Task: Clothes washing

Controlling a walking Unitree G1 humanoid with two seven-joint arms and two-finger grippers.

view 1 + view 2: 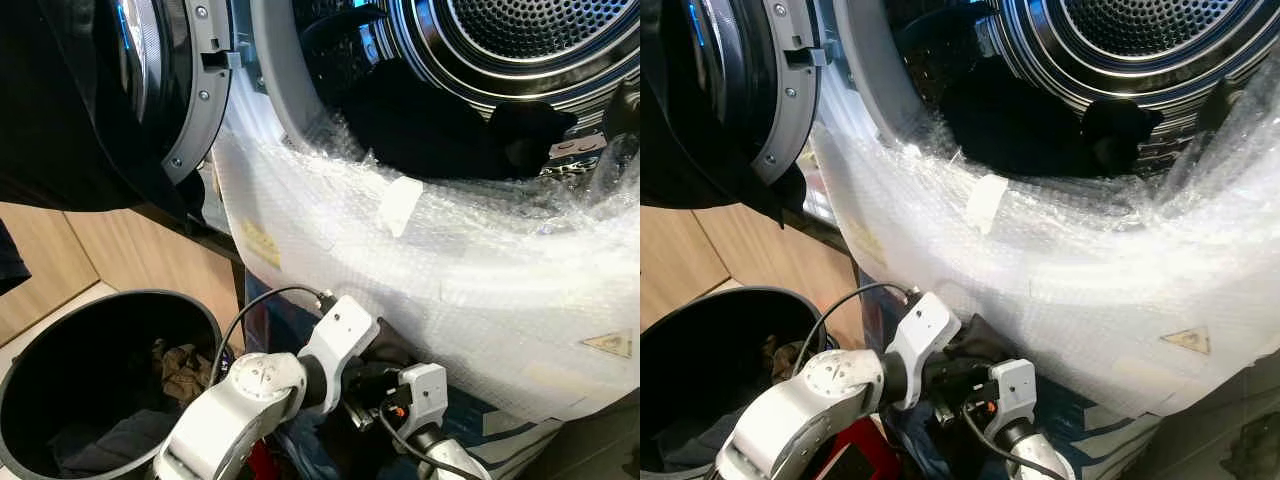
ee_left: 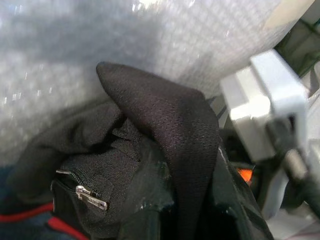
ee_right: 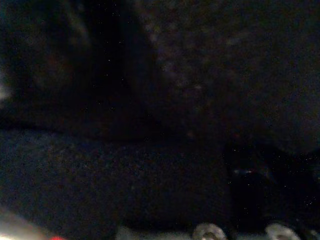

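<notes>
The washing machine's drum stands open, its door swung to the left. A heap of black clothes lies at the drum's mouth. Below the machine's front, my left gripper is shut on a black garment with a metal zipper. The cloth is bunched between the gripper's fingers. My left arm reaches in low from the left. My right arm's wrist sits close beside it. The right wrist view is nearly black, with dark cloth close to the lens.
Bubble wrap covers the machine's front below the opening and bulges toward me. A round black bin stands on the floor at lower left with several clothes inside. A wooden panel runs along the left.
</notes>
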